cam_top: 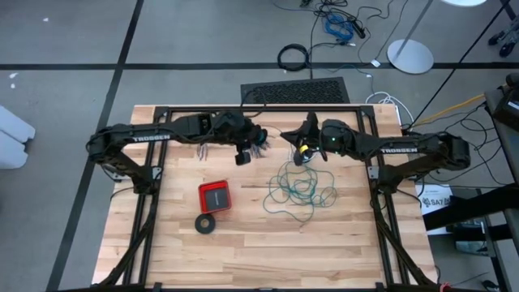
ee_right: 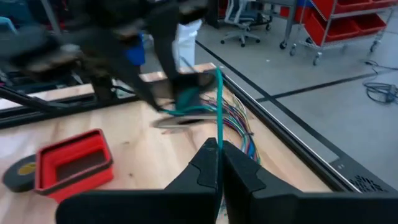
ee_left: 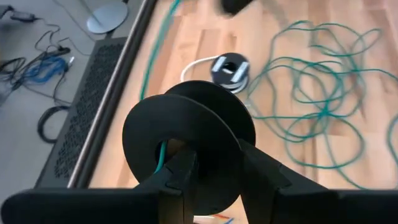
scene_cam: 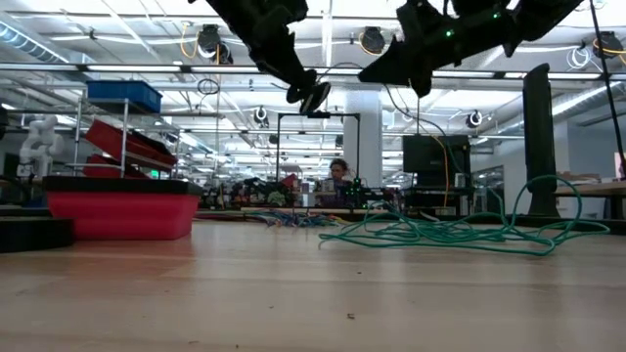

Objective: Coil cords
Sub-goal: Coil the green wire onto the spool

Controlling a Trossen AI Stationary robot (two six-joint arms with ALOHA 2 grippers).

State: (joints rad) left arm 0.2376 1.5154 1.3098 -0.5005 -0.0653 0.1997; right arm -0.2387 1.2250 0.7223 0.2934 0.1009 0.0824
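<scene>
The red tray sits left of centre on the worktop, and nothing shows inside it; a black tape ring lies just beside its near corner. Right of the tray the teal wire sprawls in a loose tangle, and one strand rises to the right gripper, whose fingers are pinched together on it. The left gripper, raised near the far edge, is clamped on a black spool with teal wire at its hub. A white cord with its round black piece lies near the far rail. Many-coloured wires fan out by that edge. The near half of the worktop is bare wood.
</scene>
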